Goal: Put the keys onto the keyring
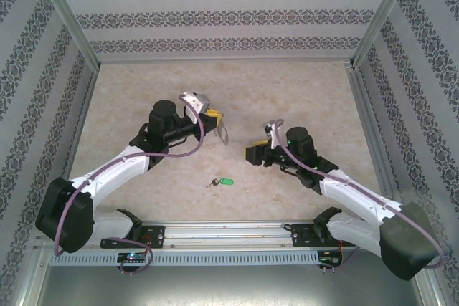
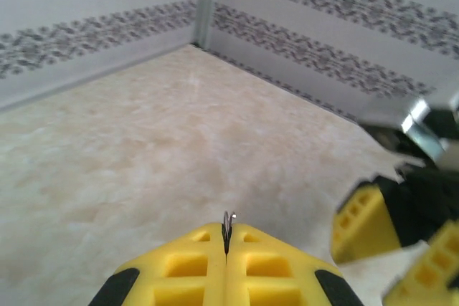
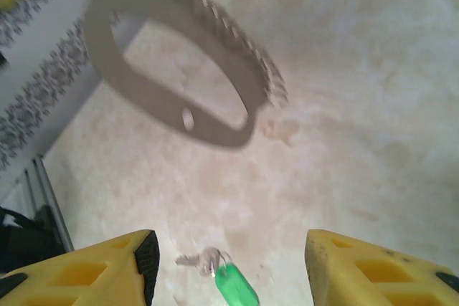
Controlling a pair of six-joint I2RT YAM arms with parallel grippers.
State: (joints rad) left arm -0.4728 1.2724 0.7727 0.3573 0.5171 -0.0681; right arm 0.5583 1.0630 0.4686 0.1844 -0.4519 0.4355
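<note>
Two steps remain, I think: grab, then hook. The left gripper (image 2: 227, 241) pinches the dark grey oval metal keyring (image 3: 179, 69). Near the keyring, the tiny silver key with green plastic tag (image 1: 219, 183) lies on the beige table (image 1: 143, 91). The partly open right gripper (image 3: 229, 249) must go down and pinch it.

Left gripper (image 2: 226, 238): fingers (image 2: 186, 266) pressed together, pinching the keyring (image 3: 168, 111). Right gripper (image 3: 229, 249): fingers (image 3: 93, 274) partly open, facing left gripper, apart.
</note>
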